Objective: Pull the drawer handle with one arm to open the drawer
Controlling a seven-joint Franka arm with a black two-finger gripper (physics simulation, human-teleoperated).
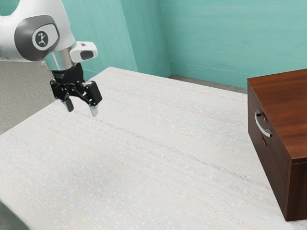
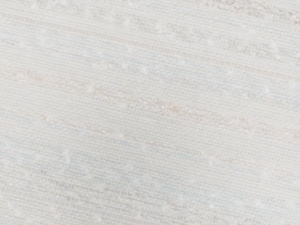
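Your drawer handle [image 1: 262, 123] is a curved silver bar on the upper front of the dark wooden cabinet [image 1: 283, 103], which stands near the table [image 1: 158, 148] edge at the exterior view's right. Open tabletop runs from the cabinet to the gripper [image 1: 80, 108], which hangs well apart from it above the table, fingers spread wide and holding nothing. In the wrist view you get the table's pale grain under the hand.
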